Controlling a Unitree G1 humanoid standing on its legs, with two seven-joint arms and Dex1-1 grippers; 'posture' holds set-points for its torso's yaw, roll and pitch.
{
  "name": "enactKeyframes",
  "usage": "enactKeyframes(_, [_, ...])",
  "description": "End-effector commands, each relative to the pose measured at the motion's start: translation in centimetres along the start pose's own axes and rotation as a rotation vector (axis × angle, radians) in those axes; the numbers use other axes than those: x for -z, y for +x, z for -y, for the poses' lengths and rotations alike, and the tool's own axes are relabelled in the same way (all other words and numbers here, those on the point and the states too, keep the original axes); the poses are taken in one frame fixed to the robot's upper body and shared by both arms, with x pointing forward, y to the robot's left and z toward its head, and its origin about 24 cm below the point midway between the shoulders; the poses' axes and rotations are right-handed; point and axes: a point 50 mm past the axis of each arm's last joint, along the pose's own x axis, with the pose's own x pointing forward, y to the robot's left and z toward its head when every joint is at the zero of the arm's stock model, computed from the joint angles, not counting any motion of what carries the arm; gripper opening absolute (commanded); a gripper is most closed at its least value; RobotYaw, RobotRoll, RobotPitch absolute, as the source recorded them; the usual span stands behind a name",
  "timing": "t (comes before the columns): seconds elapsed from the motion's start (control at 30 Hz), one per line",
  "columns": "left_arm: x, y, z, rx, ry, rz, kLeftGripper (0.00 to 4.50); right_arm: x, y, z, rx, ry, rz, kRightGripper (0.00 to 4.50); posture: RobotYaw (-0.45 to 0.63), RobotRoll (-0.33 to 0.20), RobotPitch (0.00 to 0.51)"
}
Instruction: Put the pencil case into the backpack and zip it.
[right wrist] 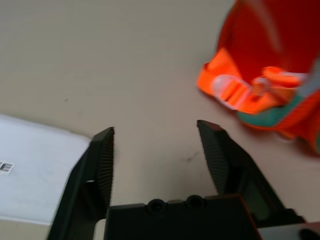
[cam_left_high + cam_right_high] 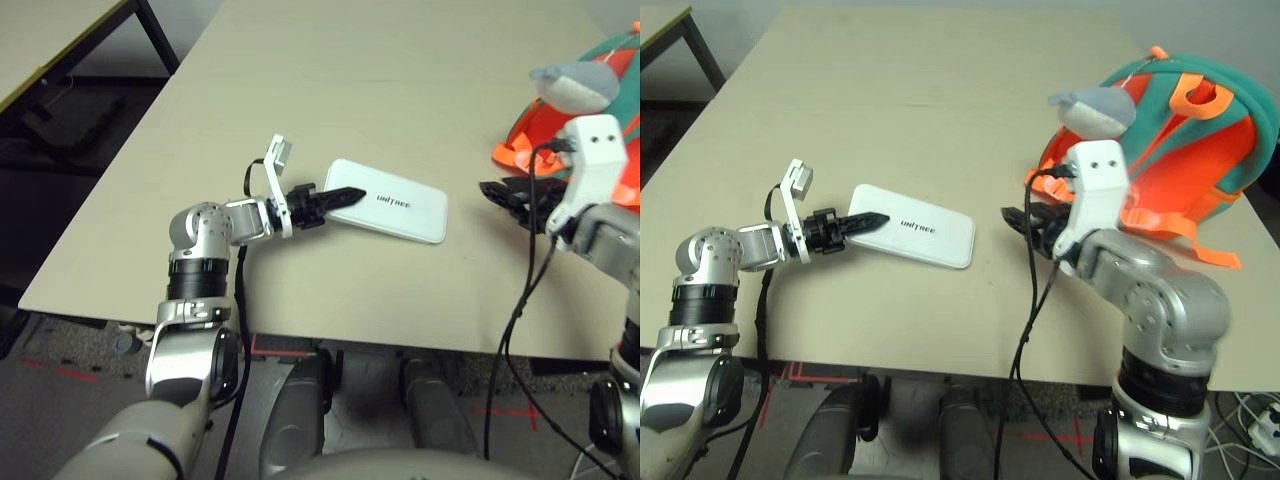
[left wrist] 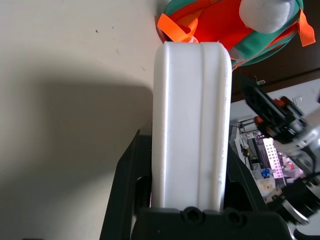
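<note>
Now L tool [image 2: 862, 224] grips pencil case [image 2: 914, 228].

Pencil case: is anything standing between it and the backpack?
Yes, the right gripper. Its open jaws and wrist hover over the table between the case and the backpack. I see nothing else in that gap. The left gripper already has its jaws on the case.

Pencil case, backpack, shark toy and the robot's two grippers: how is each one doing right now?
Pencil case: closed, between the left gripper's fingers.
Backpack: standing on the table.
Shark toy: by the backpack.
Left gripper: holding the case.
Right gripper: open, empty.
</note>
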Motion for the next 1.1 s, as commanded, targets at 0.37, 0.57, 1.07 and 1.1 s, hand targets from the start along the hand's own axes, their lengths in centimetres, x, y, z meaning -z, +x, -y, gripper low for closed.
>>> enactKeyframes(0.37, [-1.2, 1.2, -1.8, -0.129, 0.089, -0.012, 1.49, -1.1, 0.7, 4.0, 0.45, 0.003, 0.272, 4.5, -0.08, 0.0, 0.186])
enactKeyframes(0.57, [-1.7, 1.5, -1.8, -0.133, 0.11, 0.005, 1.49, -1.2, 3.7, 5.1, 0.505, 0.058, 0.34, 4.5, -0.04, 0.0, 0.18])
enactKeyframes(1.07, [-1.4, 0.5, -2.4, -0.176, 0.099, 0.052, 1.49, -0.7, 7.8, 6.6, 0.548, 0.07, 0.294, 4.5, 0.03, 0.0, 0.175])
enactKeyframes(1.1, [-1.3, 0.5, -2.4, -0.176, 0.098, 0.052, 1.49, -0.7, 8.0, 6.7, 0.55, 0.071, 0.292, 4.5, 0.03, 0.0, 0.175])
